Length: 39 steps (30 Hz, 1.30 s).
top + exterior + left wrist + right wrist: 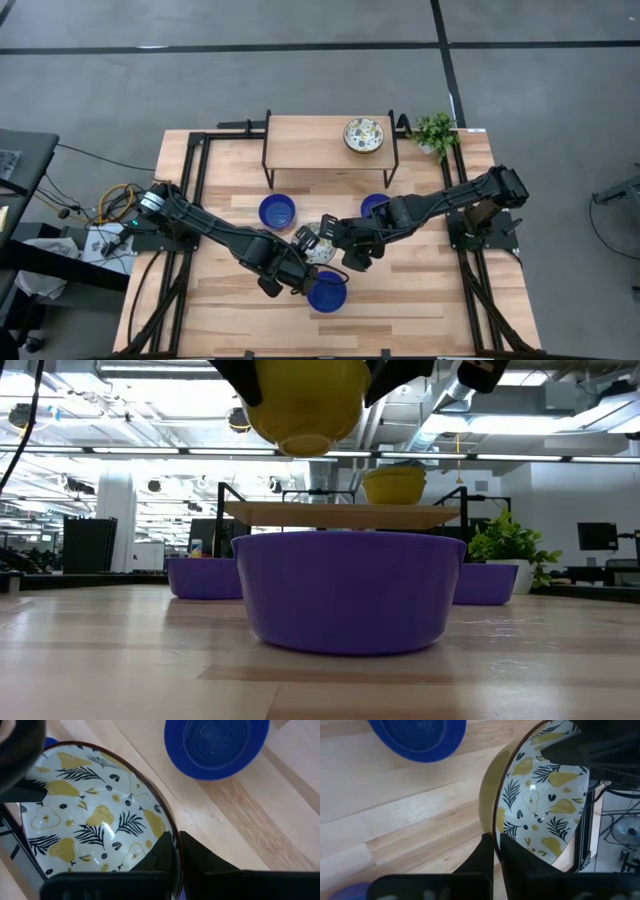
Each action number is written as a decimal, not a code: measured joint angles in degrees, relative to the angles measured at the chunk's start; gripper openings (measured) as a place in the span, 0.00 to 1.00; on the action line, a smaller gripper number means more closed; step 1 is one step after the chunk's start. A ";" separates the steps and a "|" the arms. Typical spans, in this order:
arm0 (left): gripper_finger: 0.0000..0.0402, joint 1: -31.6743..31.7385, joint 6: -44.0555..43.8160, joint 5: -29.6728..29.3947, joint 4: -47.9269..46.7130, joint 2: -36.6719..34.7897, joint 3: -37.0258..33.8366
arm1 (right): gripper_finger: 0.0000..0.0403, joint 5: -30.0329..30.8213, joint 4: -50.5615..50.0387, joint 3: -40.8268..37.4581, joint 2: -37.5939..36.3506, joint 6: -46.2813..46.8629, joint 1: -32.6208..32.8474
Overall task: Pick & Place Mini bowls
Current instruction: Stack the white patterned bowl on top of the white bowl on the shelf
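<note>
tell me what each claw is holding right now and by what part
Both hold the same patterned bowl in the air, by its rim: the left claw pinches one edge, the right claw the opposite edge, above a blue bowl.

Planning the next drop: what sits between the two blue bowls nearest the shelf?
High view: between the left blue bowl and right blue bowl lies bare table, with the patterned bowl held up above it.

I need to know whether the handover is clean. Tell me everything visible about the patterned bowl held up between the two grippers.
The small round bowl with a pear-and-leaf print inside has a white interior, a dark rim and a glossy yellow outside. It hangs in the air, above the wooden table and a blue bowl. The left gripper and the right gripper each pinch its rim, one finger inside and one outside. It looks empty.
</note>
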 joint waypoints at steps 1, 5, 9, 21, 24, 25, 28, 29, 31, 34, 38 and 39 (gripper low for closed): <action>0.03 0.00 -0.01 -0.05 0.01 0.00 -0.01 | 0.01 0.00 -0.02 0.00 0.00 0.02 0.00; 0.03 0.00 -0.04 -0.30 0.04 0.00 -0.04 | 0.00 0.02 -0.02 0.00 0.00 0.78 0.00; 0.03 0.07 -0.22 -0.55 0.04 0.00 -0.04 | 0.00 1.15 -0.11 0.00 0.00 1.10 0.00; 0.04 1.47 0.76 -0.79 1.39 0.07 -0.04 | 0.00 2.03 -4.45 0.26 -0.13 2.71 -0.03; 0.05 2.04 0.79 -0.77 1.52 0.07 -0.04 | 0.00 2.07 -5.00 0.26 -0.13 3.08 -0.04; 0.05 2.24 0.79 -0.77 1.55 0.07 -0.04 | 0.00 2.12 -5.13 0.26 -0.13 3.10 -0.06; 0.05 2.68 0.78 -0.73 1.52 0.07 -0.04 | 0.00 2.17 -5.38 0.26 -0.13 3.25 -0.11; 0.06 2.71 0.74 -0.78 1.51 0.06 -0.04 | 0.00 2.15 -5.45 0.25 -0.12 3.27 -0.11; 0.07 2.71 0.52 -0.90 1.56 0.04 -0.04 | 0.00 2.12 -5.60 0.22 -0.11 3.33 -0.11; 0.10 2.71 0.42 -1.23 1.70 0.04 -0.04 | 0.00 1.90 -5.81 0.13 -0.05 3.73 -0.07; 0.04 2.71 0.41 0.12 1.79 0.04 -0.04 | 0.00 1.73 -4.90 0.13 -0.04 3.80 -0.07; 0.03 2.84 0.30 1.31 1.80 0.07 -0.04 | 0.00 1.62 -4.49 0.13 -0.04 3.76 -0.07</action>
